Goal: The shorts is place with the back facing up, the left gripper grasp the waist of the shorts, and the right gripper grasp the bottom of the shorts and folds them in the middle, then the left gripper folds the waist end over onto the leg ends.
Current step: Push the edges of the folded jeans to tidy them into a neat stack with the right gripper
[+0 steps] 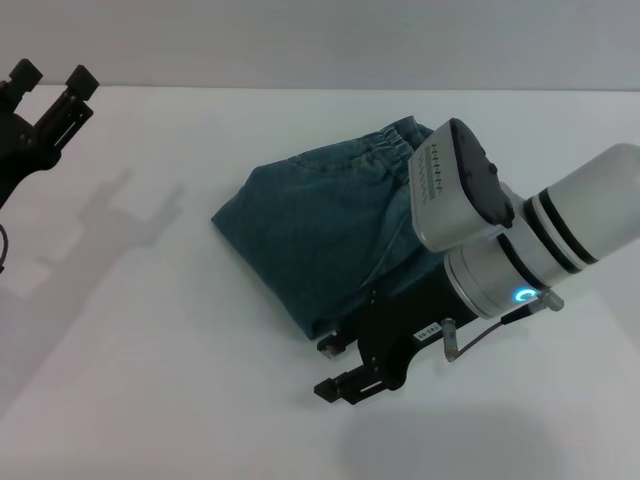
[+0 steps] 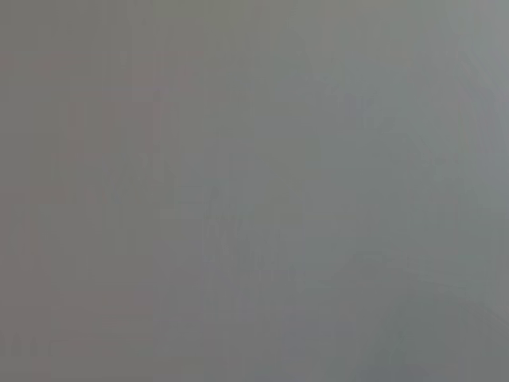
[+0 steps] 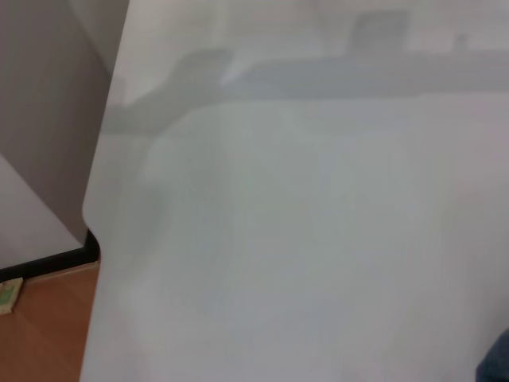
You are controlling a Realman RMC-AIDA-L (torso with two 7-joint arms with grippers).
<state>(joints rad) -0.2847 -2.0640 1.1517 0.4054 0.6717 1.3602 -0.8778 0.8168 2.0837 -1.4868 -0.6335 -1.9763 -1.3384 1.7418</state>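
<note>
The denim shorts [image 1: 330, 235] are seen lying folded on the white bench [image 1: 150, 380], in a compact bundle set near the middle of the surface, with the elastic waistband [image 1: 395, 140] turned toward the far edge and a folded corner pointing toward the near edge. The right gripper [image 1: 338, 368] is held just beside the near corner of the bundle, low over the bench; its two dark fingers [image 1: 332, 390] are spread apart and nothing is held between them. Part of the shorts is covered by the right arm's grey wrist housing [image 1: 455, 185]. The left gripper [image 1: 55, 85] is raised at the far left corner of the bench, well apart from the shorts; its fingers are parted and empty. In the right wrist view, bare bench surface [image 3: 318, 239] is shown, with a sliver of blue denim [image 3: 497, 364] at one corner. Only a featureless grey field is given by the left wrist view.
</note>
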